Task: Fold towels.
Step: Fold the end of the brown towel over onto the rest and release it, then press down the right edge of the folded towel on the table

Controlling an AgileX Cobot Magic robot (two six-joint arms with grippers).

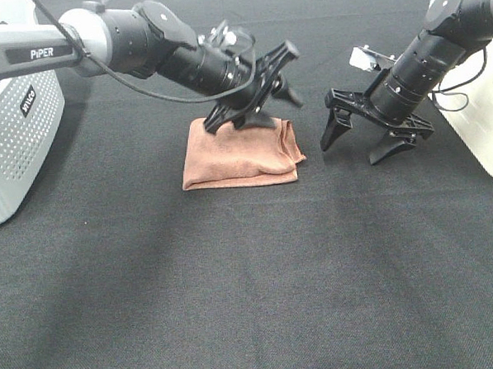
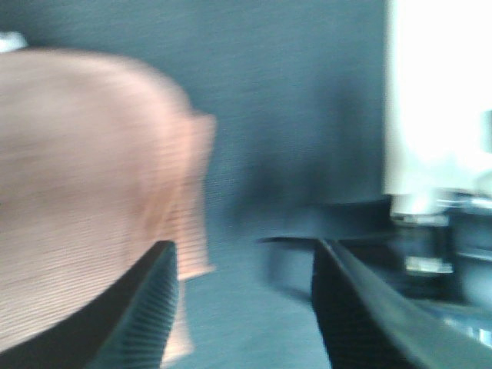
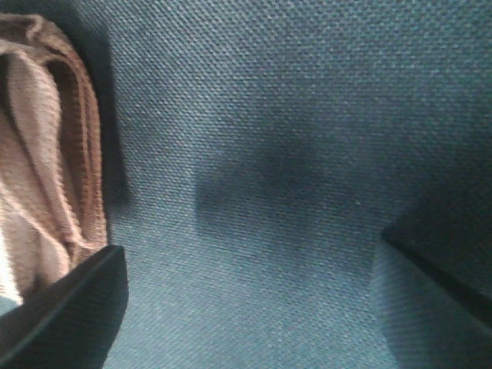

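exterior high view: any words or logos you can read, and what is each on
"PiPER": on the left arm's white link.
A dark label on the white perforated housing: tilted and too small to read.
Both wrist views: no text.

Towel (image 1: 239, 156) far edge hidden behind left jaws. Left wrist view motion-blurred: towel (image 2: 77, 192) smeared, cut off by picture edge; overexposed white shape (image 2: 438, 100) beyond jaws, unidentifiable. Right wrist view: towel (image 3: 46, 154) cut off beside right jaws.
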